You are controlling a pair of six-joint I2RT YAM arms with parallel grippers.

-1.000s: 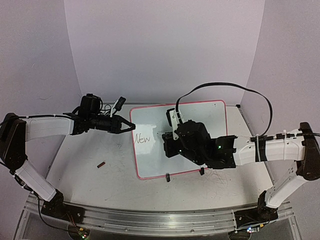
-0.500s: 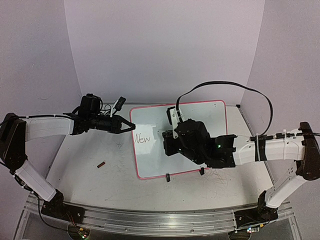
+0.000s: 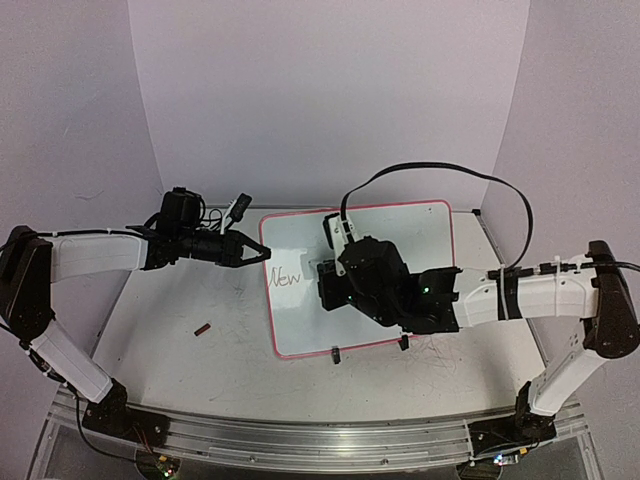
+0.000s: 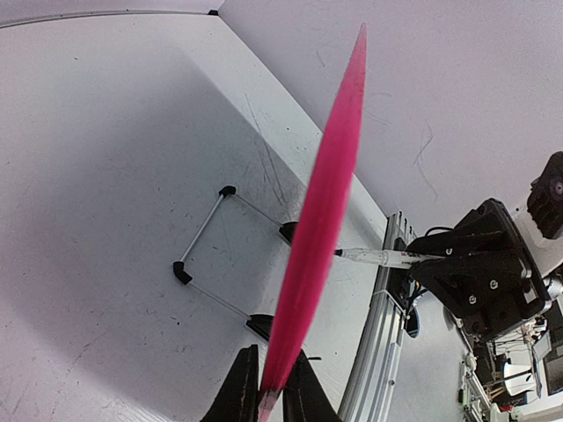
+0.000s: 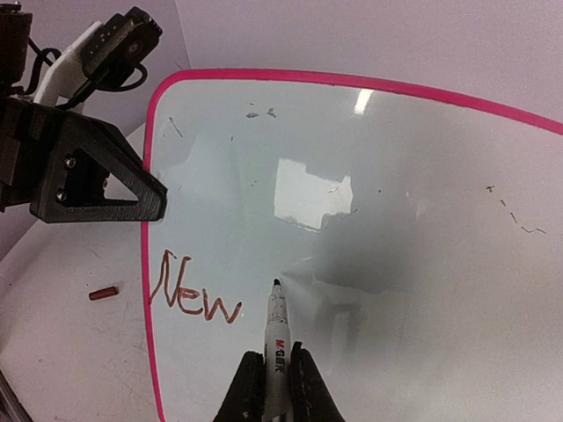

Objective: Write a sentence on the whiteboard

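The whiteboard is tilted up from the table, white with a pink rim. On its left part stands the sentence, just the word "New" in dark red strokes. My right gripper is shut on a white marker, uncapped, whose dark tip is at the board just right of the "w". My left gripper is shut on the board's left rim near the far corner. The left wrist view shows the marker from the side, sticking out of the right gripper.
A small red marker cap lies on the table left of the board. Black clips sit on the board's near edge. A thin wire bracket with black ends shows beside the rim. The right arm's cable arches over the board.
The right wrist and marker have shifted a little to the left, toward the word "New". The left arm and the board have not moved.
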